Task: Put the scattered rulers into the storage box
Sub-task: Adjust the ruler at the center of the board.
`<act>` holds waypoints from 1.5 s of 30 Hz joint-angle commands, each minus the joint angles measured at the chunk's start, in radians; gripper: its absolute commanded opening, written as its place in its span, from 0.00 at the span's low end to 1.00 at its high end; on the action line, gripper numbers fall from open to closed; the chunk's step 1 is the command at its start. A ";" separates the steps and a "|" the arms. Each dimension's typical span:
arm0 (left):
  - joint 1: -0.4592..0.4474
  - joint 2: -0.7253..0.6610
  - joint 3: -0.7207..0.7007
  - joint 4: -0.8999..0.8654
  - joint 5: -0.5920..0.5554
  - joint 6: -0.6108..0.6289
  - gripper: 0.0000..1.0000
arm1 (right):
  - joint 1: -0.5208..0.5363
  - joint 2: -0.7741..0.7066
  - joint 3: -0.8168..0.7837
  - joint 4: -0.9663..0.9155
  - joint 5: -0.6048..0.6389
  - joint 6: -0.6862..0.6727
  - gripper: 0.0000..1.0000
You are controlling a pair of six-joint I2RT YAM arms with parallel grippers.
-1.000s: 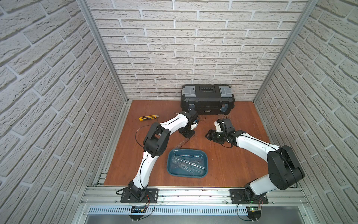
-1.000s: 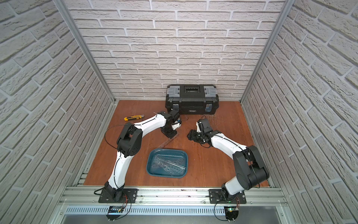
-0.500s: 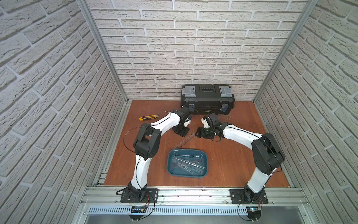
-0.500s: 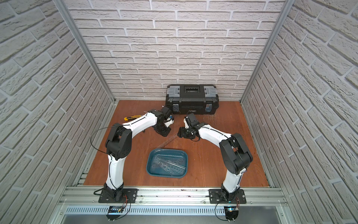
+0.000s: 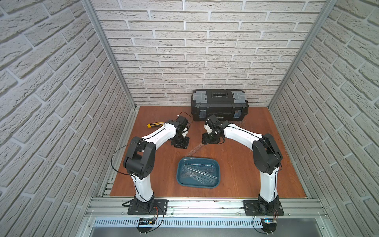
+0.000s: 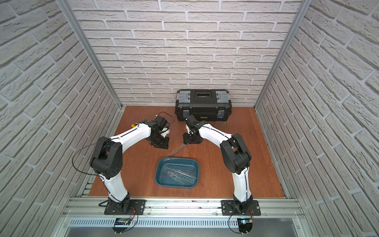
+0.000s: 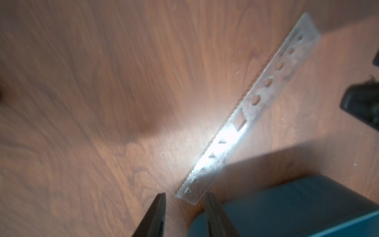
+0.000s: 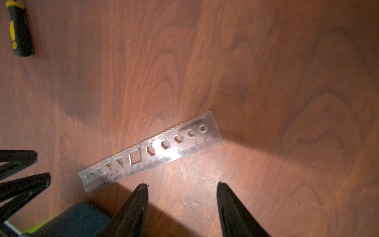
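The left hand is shown low over the wooden counter. Its two dark fingers are parted by a narrow gap, with nothing held between them. Just beyond its fingertips lies one end of a long, clear plastic ruler with cut-out shapes. Whether that end is touched cannot be told.

The right hand is held close by, its fingers spread wide and empty, with the same ruler lying flat just ahead of them. In both top views the two hands are seen facing each other toward the back of the counter. The ruler is seen slanting on the wood between them. One end lies near the right hand, and the other points toward the shallow teal-blue plastic tray, stopping just short of its rim.

Inside the tray, several clear rulers are already piled. Only this one ruler is seen outside it, so the task is judged nearly done, with one pick-up and one placement remaining.

A yellow-and-black utility knife, a small yellow-and-black screwdriver handle and a black toolbox with grey lid compartments are also seen on the counter. They are not part of the job.
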 commanded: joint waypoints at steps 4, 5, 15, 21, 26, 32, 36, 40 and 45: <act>0.044 -0.069 -0.055 0.045 0.031 -0.061 0.37 | 0.082 0.105 0.116 -0.036 -0.054 -0.005 0.59; 0.048 -0.074 -0.059 0.045 0.031 -0.061 0.37 | 0.088 0.122 0.136 -0.037 -0.058 -0.003 0.59; 0.080 -0.097 -0.099 0.055 0.043 -0.050 0.37 | 0.109 0.219 0.247 -0.075 -0.031 -0.010 0.59; 0.083 -0.096 -0.101 0.058 0.048 -0.046 0.37 | 0.109 0.248 0.265 -0.082 -0.020 -0.009 0.59; 0.086 -0.096 -0.104 0.059 0.050 -0.044 0.37 | 0.109 0.261 0.265 -0.080 -0.026 -0.005 0.59; 0.085 -0.092 -0.107 0.064 0.058 -0.044 0.37 | 0.107 0.257 0.242 -0.084 -0.001 -0.009 0.59; 0.087 -0.092 -0.108 0.066 0.056 -0.045 0.37 | 0.103 0.226 0.183 -0.060 0.002 -0.012 0.59; 0.085 -0.089 -0.108 0.066 0.061 -0.044 0.37 | 0.103 0.213 0.148 -0.055 -0.002 -0.016 0.59; 0.086 -0.094 -0.110 0.068 0.058 -0.047 0.37 | 0.092 0.188 0.101 -0.025 -0.002 0.002 0.59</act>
